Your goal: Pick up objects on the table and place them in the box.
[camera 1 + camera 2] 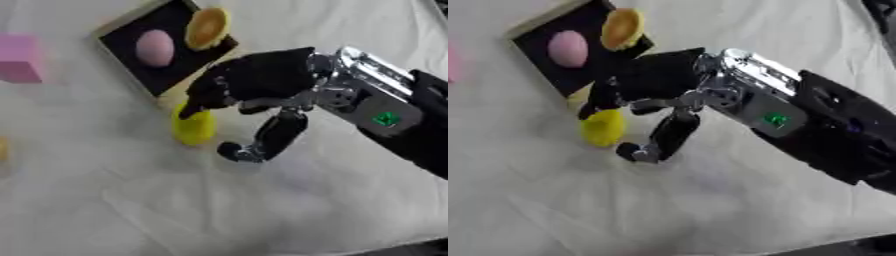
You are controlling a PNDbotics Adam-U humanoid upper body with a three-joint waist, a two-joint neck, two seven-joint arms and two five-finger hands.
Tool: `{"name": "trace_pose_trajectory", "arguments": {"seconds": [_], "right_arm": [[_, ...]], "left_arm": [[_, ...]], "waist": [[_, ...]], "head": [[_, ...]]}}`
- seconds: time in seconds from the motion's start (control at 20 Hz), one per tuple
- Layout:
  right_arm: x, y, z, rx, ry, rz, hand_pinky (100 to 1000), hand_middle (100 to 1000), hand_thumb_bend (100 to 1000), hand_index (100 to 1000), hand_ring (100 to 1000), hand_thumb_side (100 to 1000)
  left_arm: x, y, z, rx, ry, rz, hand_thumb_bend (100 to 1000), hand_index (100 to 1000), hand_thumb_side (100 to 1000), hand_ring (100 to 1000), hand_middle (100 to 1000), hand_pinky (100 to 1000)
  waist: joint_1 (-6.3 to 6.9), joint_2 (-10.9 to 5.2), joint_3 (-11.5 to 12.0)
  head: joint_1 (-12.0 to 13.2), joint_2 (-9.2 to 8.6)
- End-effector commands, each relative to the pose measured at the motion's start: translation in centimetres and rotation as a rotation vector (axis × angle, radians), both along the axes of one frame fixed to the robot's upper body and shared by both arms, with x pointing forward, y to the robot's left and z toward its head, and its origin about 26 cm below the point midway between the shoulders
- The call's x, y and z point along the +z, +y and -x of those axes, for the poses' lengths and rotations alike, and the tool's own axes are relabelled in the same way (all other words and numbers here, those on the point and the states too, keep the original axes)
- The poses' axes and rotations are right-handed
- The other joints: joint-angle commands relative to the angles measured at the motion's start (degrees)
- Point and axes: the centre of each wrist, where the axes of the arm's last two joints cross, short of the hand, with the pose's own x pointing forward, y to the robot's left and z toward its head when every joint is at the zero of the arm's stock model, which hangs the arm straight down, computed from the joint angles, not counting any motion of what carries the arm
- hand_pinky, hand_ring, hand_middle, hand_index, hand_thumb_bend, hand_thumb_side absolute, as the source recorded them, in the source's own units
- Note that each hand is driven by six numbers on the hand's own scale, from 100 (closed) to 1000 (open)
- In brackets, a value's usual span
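Left eye view: right hand [254, 92] reaches from right, fingers and thumb spread apart, straddling yellow object [193, 127] on white table [131, 200], just near of box [162, 47]. Box already holds pink egg shape [155, 47]; orange round piece [207, 27] at far rim. Pink block [19, 57] far left.

Right eye view: fingertips [588, 112] touch yellow object's top, thumb [662, 137] to its right, not closed. Step: grasp. Next, likely: close fingers, lift, carry short way far-left into box. Left hand unseen.

A yellow object [194, 127] sits just under the right hand's [262, 80] fingertips. Beyond the hand lies the black-lined box [144, 75], holding a pink egg [155, 47] and an orange disc [207, 28] on its rim.
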Motion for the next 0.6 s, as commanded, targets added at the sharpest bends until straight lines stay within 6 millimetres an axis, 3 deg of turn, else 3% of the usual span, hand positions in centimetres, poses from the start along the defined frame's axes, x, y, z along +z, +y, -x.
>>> {"name": "trace_pose_trajectory", "arguments": {"seconds": [0.05,0.45,0.6], "right_arm": [[0.97,0.25,0.29,-0.013,-0.057,-0.012,923,821,175,942,935,469],[0.43,0.93,0.14,-0.044,-0.103,-0.030,921,824,200,943,935,508],[0.27,1.24,0.12,-0.045,-0.124,-0.031,920,826,247,943,935,523]], "left_arm": [[0.63,-0.04,0.25,-0.006,-0.021,-0.015,100,791,592,710,595,695],[0.21,0.05,0.32,-0.002,-0.006,-0.013,100,790,592,711,594,693],[0.08,0.08,0.34,0.000,-0.001,-0.012,100,790,592,711,594,693]], "waist": [[1.38,-2.04,-0.1],[1.93,-1.92,-0.6],[2.12,-1.96,-0.9]], "head": [[-0.1,-0.84],[1.1,-1.70],[1.5,-2.10]]}}
